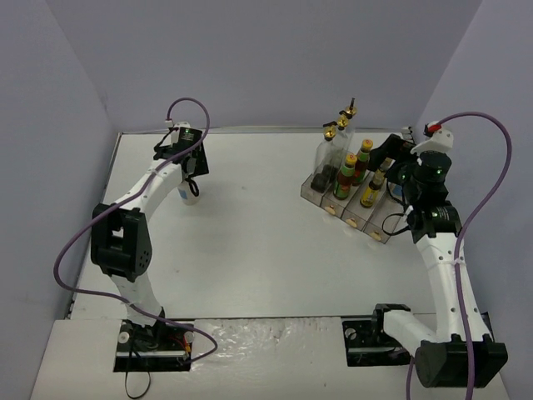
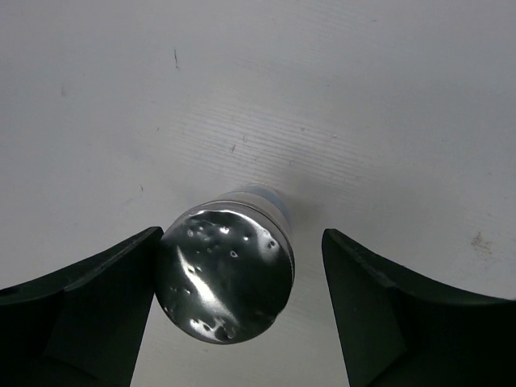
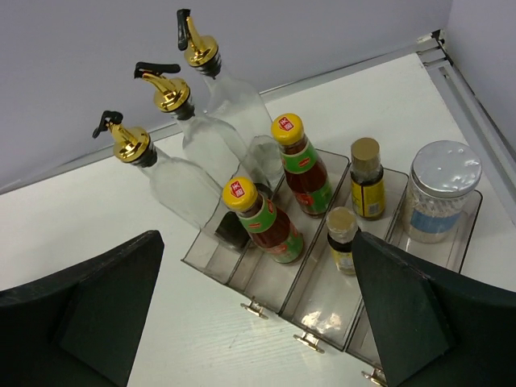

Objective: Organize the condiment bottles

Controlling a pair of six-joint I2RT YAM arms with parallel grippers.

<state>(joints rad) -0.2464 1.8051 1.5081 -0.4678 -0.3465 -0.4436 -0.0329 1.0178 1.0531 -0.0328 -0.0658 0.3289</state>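
Pale lavender walls (image 1: 250, 58) close in a white tabletop (image 1: 250, 258) on three sides. At its far left a white shaker (image 2: 223, 274) with a dimpled silver lid stands upright and alone, well apart from the other bottles. The left end effector (image 2: 242, 230) hangs over it with its fingers spread to either side: one finger lies right against the lid, while the other leaves a clear gap, so nothing is clamped. At the far right sits a clear plastic rack (image 3: 322, 318) with four compartments. Its outermost left lane holds three tall glass bottles (image 3: 193, 189) with gold pourers in a row, the next two red-sauce bottles (image 3: 270, 226) with yellow caps, the third two small dark bottles (image 3: 368, 189), and the last a second shaker (image 3: 439, 193). The right end effector (image 3: 258, 235) hovers near the rack, fingers wide apart and empty.
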